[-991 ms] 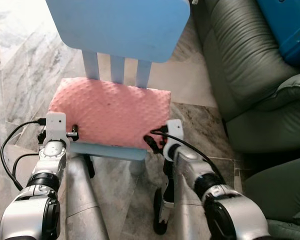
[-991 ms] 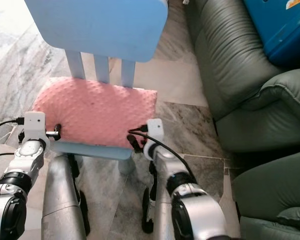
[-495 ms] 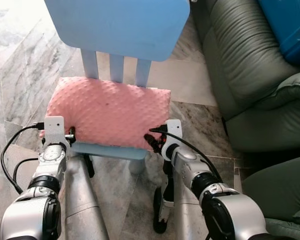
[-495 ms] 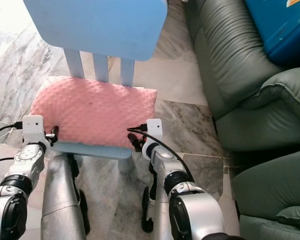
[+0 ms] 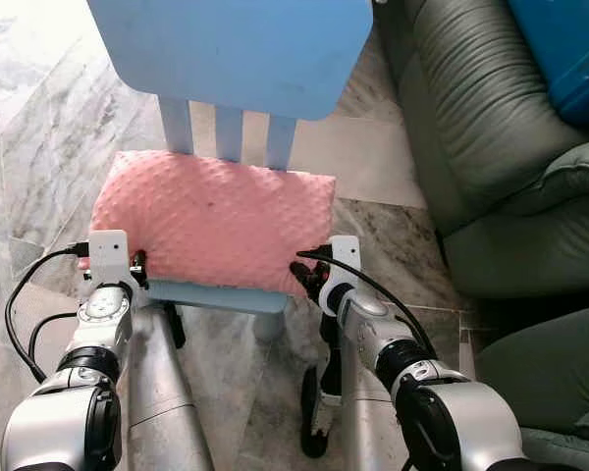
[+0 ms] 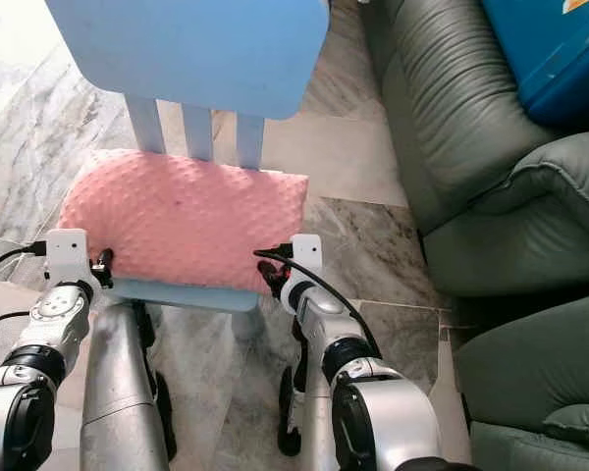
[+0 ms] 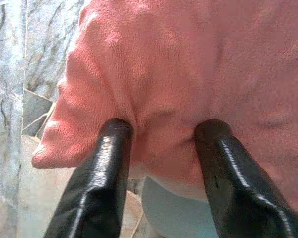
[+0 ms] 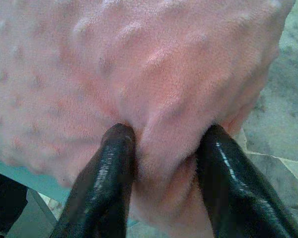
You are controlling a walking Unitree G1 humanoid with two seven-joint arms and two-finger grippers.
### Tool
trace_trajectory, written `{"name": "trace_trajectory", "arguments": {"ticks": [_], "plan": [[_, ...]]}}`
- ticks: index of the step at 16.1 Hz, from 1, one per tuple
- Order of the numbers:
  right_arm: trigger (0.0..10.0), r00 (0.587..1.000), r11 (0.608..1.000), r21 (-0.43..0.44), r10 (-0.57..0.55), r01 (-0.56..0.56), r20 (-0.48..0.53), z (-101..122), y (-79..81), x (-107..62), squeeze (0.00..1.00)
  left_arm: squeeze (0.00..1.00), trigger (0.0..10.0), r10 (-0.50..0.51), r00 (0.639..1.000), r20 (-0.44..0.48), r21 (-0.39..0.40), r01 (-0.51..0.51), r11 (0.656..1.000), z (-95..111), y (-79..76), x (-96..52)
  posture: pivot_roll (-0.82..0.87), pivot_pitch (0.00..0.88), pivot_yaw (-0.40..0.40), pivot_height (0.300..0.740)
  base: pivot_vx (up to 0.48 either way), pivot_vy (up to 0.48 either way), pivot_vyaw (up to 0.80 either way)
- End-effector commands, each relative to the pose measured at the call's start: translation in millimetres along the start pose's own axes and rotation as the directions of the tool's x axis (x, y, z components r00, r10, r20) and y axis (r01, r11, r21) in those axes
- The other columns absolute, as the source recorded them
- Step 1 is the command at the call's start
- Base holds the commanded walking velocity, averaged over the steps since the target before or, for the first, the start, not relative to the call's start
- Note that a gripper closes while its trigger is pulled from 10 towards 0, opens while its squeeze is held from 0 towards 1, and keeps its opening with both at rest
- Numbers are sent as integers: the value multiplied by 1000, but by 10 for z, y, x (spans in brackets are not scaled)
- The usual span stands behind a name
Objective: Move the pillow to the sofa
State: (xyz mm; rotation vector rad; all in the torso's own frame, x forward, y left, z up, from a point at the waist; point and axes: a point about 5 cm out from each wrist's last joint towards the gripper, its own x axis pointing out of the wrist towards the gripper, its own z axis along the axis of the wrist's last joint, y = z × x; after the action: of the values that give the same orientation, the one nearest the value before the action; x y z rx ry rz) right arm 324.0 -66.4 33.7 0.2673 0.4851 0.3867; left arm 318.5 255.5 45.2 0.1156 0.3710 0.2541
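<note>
A pink, bumpy pillow (image 5: 214, 222) lies flat on the seat of a small light-blue chair (image 5: 238, 51), which stands on a grey marbled floor (image 5: 39, 128). The chair's broad backrest rises on the far side of the pillow, joined to the seat by three slats. Off to the robot's right sits a dark green leather sofa (image 5: 491, 147), well apart from the pillow, with a blue box (image 5: 565, 49) resting on it at the far corner.

Both arms reach to the near edge of the pillow. The left tool (image 7: 161, 144) is at the pillow's near left corner; its two black fingers (image 7: 107, 163) press into the fabric with a fold of pillow bunched between them, so it is gripping the pillow. The right tool (image 8: 164, 148) is at the near right corner, and its fingers (image 8: 109, 163) likewise pinch a thick wad of pink cloth between them. The pale blue seat edge peeks out beneath the pillow by each tool.
</note>
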Motion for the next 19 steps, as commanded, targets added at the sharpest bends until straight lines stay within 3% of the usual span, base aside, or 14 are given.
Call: {"name": "trace_trajectory", "arguments": {"ticks": [1,9,13,19], "plan": [[0,999,1000,15,-6,6,-35,-101,-11,-18,0,0,0,-5,998,-60,-5,5,1000,-179,-4,-50,119,328,-155,518,0,0,0],[0,998,1000,-8,-6,6,-65,-143,-20,-26,0,0,0,-14,998,-65,-17,13,1000,-173,-58,-45,117,306,-172,518,0,0,0],[0,998,1000,-17,-22,21,-53,-40,-45,-6,0,0,0,-22,997,-79,-20,21,1000,-156,-114,-32,106,286,-181,518,0,0,0],[0,999,995,-88,-49,49,1,258,-162,9,0,0,0,-64,995,-82,-4,64,998,-62,-235,6,88,168,-189,518,0,0,0]]}}
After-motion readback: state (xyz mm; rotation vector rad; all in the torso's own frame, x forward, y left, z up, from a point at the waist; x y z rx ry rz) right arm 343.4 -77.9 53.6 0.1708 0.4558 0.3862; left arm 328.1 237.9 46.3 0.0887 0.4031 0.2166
